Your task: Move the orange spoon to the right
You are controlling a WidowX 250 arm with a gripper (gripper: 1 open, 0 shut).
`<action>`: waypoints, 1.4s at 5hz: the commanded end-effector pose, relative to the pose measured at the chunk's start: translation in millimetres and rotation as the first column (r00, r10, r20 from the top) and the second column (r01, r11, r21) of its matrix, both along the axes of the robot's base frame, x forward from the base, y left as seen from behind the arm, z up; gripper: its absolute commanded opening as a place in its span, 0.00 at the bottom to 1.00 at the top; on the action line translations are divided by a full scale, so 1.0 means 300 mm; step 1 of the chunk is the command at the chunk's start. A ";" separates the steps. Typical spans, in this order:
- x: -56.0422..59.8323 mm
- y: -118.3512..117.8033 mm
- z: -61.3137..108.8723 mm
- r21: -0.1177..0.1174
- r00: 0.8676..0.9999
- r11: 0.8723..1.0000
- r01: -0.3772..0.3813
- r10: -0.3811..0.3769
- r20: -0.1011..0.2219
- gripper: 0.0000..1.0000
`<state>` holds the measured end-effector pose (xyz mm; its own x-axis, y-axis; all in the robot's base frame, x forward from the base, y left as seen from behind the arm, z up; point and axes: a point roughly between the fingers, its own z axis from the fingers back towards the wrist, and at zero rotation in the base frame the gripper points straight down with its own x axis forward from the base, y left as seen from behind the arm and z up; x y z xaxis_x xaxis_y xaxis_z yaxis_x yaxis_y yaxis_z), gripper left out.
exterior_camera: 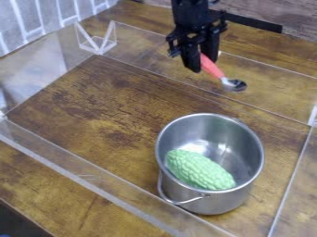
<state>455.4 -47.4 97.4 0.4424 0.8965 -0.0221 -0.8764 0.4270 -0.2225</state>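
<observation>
The orange spoon (220, 73) is held slanted over the back right of the wooden table. Its orange-red handle runs up into my gripper (198, 61), and its small shiny bowl (233, 84) points down to the right, at or just above the wood. The black gripper hangs nearly straight down and is shut on the upper end of the handle. That end is hidden between the fingers.
A steel pot (243, 194) stands at the front right with a bumpy green vegetable (199, 169) inside it. Clear plastic walls (50, 65) fence the wooden work area. A small clear stand (95, 38) sits at the back left.
</observation>
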 end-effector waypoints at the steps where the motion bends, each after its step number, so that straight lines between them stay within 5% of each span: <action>1: -0.003 -0.038 0.166 0.003 0.989 1.000 -0.001 0.000 0.147 0.00; 3: -0.004 0.044 0.218 0.002 0.974 0.999 0.042 -0.041 0.225 0.00; 5: 0.000 0.110 0.143 0.005 0.958 1.000 -0.018 0.016 0.288 0.00; 6: 0.006 0.118 0.169 -0.004 0.951 1.000 0.030 -0.028 0.307 0.00; 7: 0.014 0.097 0.148 -0.013 0.949 0.999 -0.050 0.051 0.310 0.00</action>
